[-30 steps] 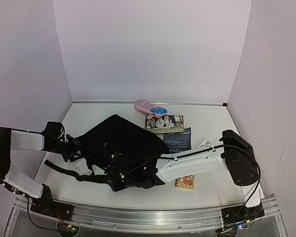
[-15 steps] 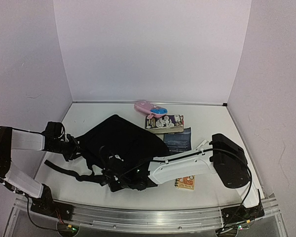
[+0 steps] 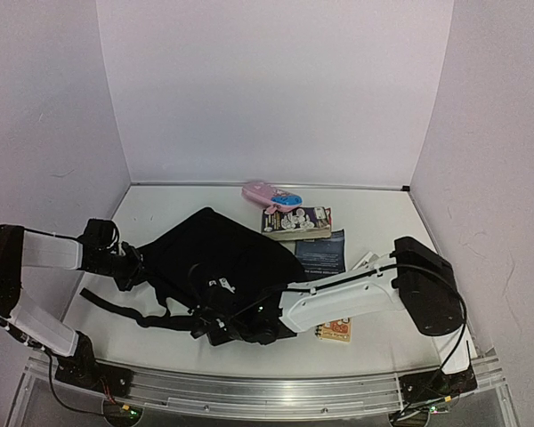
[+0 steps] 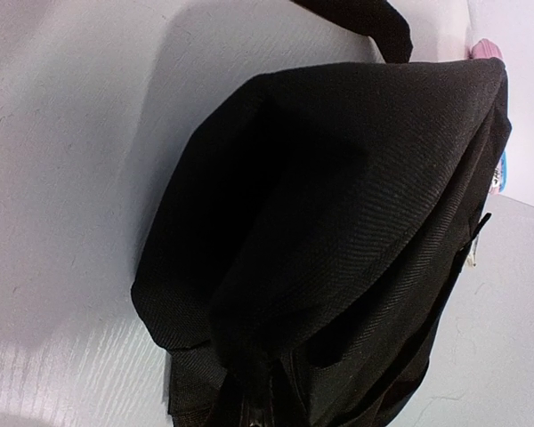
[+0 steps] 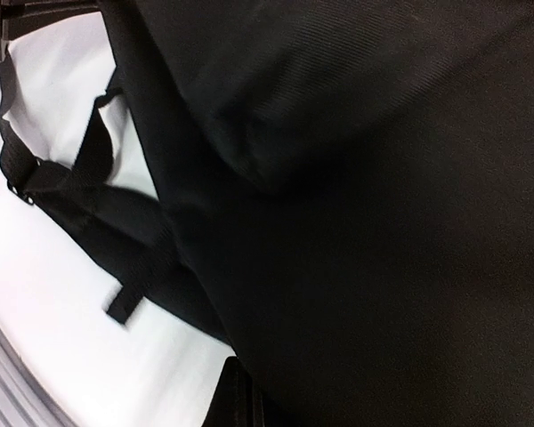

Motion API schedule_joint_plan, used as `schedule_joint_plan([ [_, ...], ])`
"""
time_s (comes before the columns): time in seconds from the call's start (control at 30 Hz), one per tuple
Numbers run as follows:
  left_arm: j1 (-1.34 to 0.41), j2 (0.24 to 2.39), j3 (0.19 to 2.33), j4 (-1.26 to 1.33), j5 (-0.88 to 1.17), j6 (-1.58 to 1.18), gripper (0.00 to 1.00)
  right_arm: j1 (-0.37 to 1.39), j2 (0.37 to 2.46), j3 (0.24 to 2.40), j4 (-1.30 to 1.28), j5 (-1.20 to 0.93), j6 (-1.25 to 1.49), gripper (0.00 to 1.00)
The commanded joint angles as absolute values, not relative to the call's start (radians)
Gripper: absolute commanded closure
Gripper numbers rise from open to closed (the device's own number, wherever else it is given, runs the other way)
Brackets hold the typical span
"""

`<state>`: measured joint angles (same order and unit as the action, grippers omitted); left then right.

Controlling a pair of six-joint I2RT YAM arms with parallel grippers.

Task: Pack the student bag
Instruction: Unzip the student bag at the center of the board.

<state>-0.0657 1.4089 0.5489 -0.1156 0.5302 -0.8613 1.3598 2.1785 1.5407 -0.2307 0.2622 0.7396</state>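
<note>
Lying on white table [image 3: 160, 206] between lilac walls [image 3: 267, 89], student bag [image 3: 215, 251]; left pincer [image 3: 139, 267], right pincer [image 3: 214, 322] both clenched on its fabric.

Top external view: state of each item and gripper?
Black fabric backpack: slumped on table
Left gripper: shut on its left edge
Right gripper: shut on its near edge
Pink pencil case: unpacked
Purple-covered book: closed, unpacked
Dark-blue book: unpacked
Orange notepad: partly under right arm
</note>
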Motion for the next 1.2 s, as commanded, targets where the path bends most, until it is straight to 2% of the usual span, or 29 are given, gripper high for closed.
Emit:
schedule_joint_plan([
  [0.0,-0.054,1.449,0.617,-0.101,0.447,-0.835,1.00,1.355,2.041,1.448,-0.262,0.212,0.801,1.00],
  [0.47,-0.005,1.593,0.747,-0.118,0.381,-0.737,1.00,1.353,1.833,1.176,-0.261,0.175,0.975,1.00],
  [0.67,-0.007,1.562,0.778,-0.162,0.307,-0.645,0.97,1.298,1.749,1.089,-0.209,0.153,0.995,1.00],
  [0.7,-0.015,1.547,0.781,-0.181,0.289,-0.626,0.92,1.288,1.736,1.078,-0.188,0.136,0.987,1.00],
  [0.73,-0.034,1.525,0.785,-0.207,0.256,-0.609,0.84,1.277,1.726,1.068,-0.162,0.110,0.974,1.00],
  [0.8,-0.097,1.480,0.797,-0.260,0.187,-0.573,0.56,1.254,1.710,1.053,-0.098,0.054,0.954,1.00],
  [0.87,-0.162,1.440,0.813,-0.320,0.101,-0.559,0.33,1.238,1.701,1.043,-0.047,0.011,0.939,1.00],
  [1.03,-0.301,1.307,0.842,-0.455,-0.087,-0.581,0.09,1.202,1.690,1.031,-0.009,-0.040,0.926,1.00],
  [1.17,-0.427,1.215,0.864,-0.535,-0.162,-0.580,0.02,1.180,1.685,1.014,0.035,-0.055,0.925,1.00],
])
